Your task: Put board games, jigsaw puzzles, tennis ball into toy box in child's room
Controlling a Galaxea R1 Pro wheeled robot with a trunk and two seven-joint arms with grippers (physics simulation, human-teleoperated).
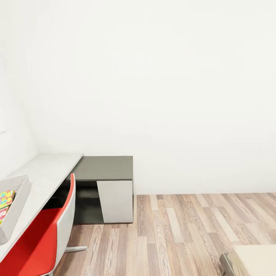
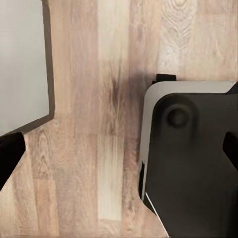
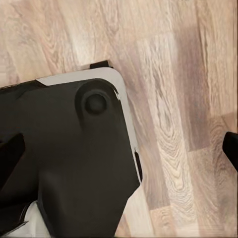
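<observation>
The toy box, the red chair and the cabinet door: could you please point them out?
toy box (image 1: 19, 199): head view, its grey side wall.
red chair (image 1: 34, 241): head view, its red seat.
cabinet door (image 1: 117, 201): head view, its light panel.
</observation>
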